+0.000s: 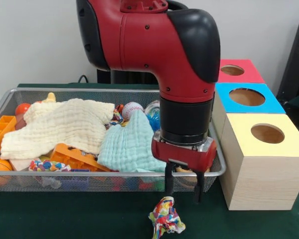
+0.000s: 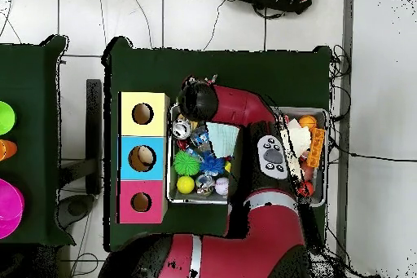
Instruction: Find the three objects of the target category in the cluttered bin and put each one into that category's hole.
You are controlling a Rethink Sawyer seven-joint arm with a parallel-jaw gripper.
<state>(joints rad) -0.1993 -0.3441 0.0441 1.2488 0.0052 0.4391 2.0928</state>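
Below the gripper [image 1: 184,188], a multicoloured rope toy [image 1: 166,217] lay on the green table cover [image 1: 65,214] just outside the wire bin [image 1: 20,93], touching neither finger tip, the fingers apart and clamping nothing. Beside stood the yellow box [image 1: 261,162].

Even, soft indoor light, fairly bright. Faint glare on the red arm [image 1: 154,45] casing; dim shadow under the bin [image 1: 109,181] on the green worktop [image 1: 65,214].
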